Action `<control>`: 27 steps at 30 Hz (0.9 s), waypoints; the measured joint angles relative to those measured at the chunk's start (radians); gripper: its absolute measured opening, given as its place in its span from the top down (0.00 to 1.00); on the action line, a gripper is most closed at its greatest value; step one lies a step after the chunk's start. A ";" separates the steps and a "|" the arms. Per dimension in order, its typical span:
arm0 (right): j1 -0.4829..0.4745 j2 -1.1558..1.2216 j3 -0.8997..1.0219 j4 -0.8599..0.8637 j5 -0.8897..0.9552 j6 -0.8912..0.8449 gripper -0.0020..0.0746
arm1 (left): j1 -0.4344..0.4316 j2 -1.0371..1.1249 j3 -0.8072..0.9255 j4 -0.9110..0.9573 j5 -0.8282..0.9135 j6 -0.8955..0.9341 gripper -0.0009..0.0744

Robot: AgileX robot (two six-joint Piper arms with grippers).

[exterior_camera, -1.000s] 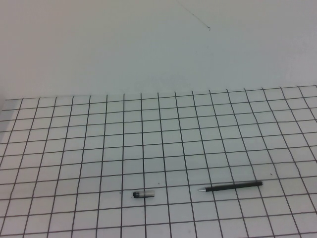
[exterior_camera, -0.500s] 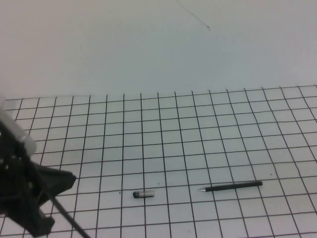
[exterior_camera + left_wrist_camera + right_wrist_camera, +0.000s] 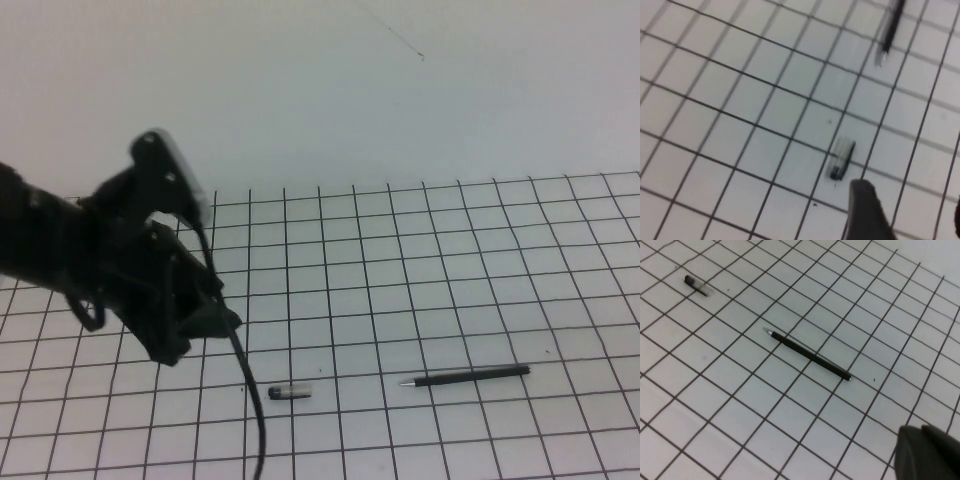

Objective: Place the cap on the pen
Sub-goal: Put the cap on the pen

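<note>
From the high view, the thin black stick pen [image 3: 471,376] with its small silvery pointed tip lies flat on the white mat ruled with a black grid [image 3: 420,270], on the right side near the front edge, tip toward the middle. Well apart to its left lies the short stubby dark-and-translucent-grey cap [image 3: 290,391], also flat. The left gripper [image 3: 205,318] hangs above the mat, behind and to the left of the cap, touching nothing; its black cable [image 3: 250,400] trails down past the cap. The right gripper does not show here.

In the left wrist view, the cap [image 3: 841,158] lies just beyond a dark fingertip [image 3: 867,207] of the left gripper; a second fingertip shows only at the frame's edge, so the claw looks spread apart and empty. The pen's tip end [image 3: 888,31] shows farther off.

In the right wrist view, the whole pen [image 3: 808,354] lies well clear of the right gripper [image 3: 927,452], of which only a dark corner shows; whether that claw is open I cannot tell. The cap [image 3: 696,284] lies far beyond.

The pen looks light, stiff and smooth, likely to roll or skid under a glancing touch. Pinching across mid-barrel, away from the tip, seems safest, leaving the tip free for the cap.
</note>
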State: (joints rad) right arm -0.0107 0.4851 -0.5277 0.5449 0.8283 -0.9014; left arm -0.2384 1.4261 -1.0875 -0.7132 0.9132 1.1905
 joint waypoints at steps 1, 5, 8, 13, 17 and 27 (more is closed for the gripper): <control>0.000 0.000 0.000 0.000 0.000 0.000 0.98 | -0.034 0.033 -0.020 0.049 0.000 -0.007 0.53; 0.000 0.000 0.000 0.000 0.005 0.000 0.98 | -0.163 0.141 -0.056 0.291 -0.081 -0.113 0.53; 0.000 0.000 0.000 0.000 0.024 0.000 0.98 | -0.237 0.210 -0.058 0.438 -0.140 -0.186 0.53; 0.000 0.000 0.000 0.000 0.049 0.000 0.98 | -0.324 0.304 -0.058 0.486 -0.176 -0.185 0.53; 0.000 0.000 0.000 0.000 0.078 0.000 0.98 | -0.343 0.365 -0.058 0.520 -0.227 -0.185 0.53; 0.000 0.000 0.000 0.000 0.091 0.000 0.98 | -0.343 0.439 -0.058 0.557 -0.281 -0.185 0.57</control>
State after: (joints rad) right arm -0.0107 0.4851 -0.5277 0.5449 0.9196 -0.9014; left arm -0.5812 1.8650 -1.1452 -0.1562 0.6318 1.0058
